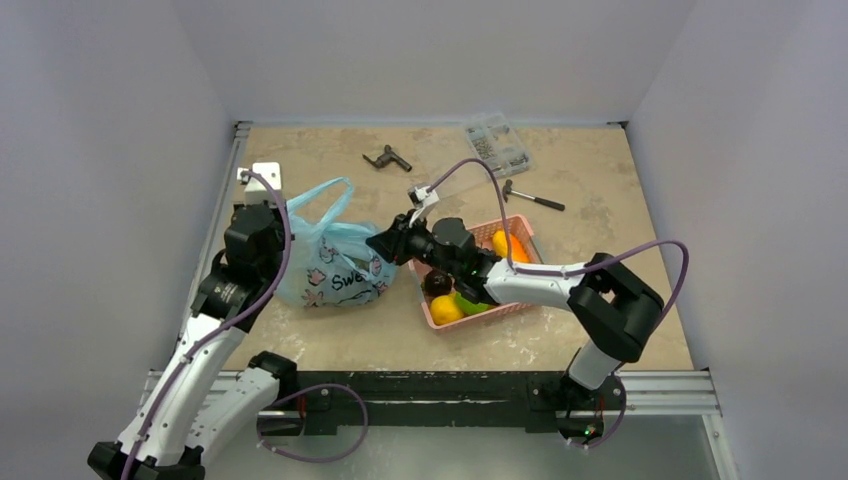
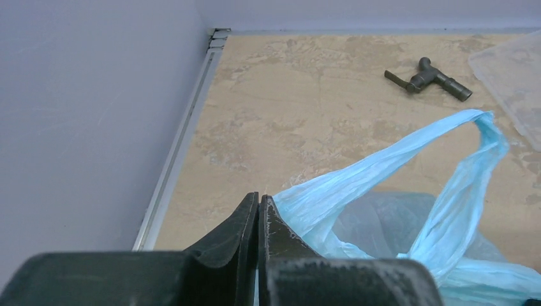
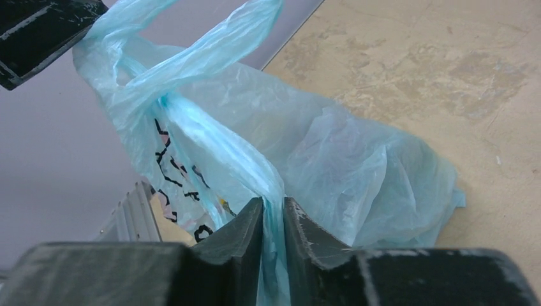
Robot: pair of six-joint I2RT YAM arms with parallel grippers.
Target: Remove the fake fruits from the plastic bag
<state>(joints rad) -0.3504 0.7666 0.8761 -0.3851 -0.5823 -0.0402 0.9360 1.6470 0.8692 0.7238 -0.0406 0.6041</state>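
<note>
You're opening the plastic bag at nine o'clock on the desk, left hand and right hand each pinching a handle, the mouth needing spreading, the fake fruits lying in the pink basket.

L gripper clamped tight; R gripper clamped, slim gap.

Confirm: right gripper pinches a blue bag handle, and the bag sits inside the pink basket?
No. The right gripper does pinch a handle of the plastic bag, but the bag lies on the table, left of the pink basket, as the top external view shows.
</note>
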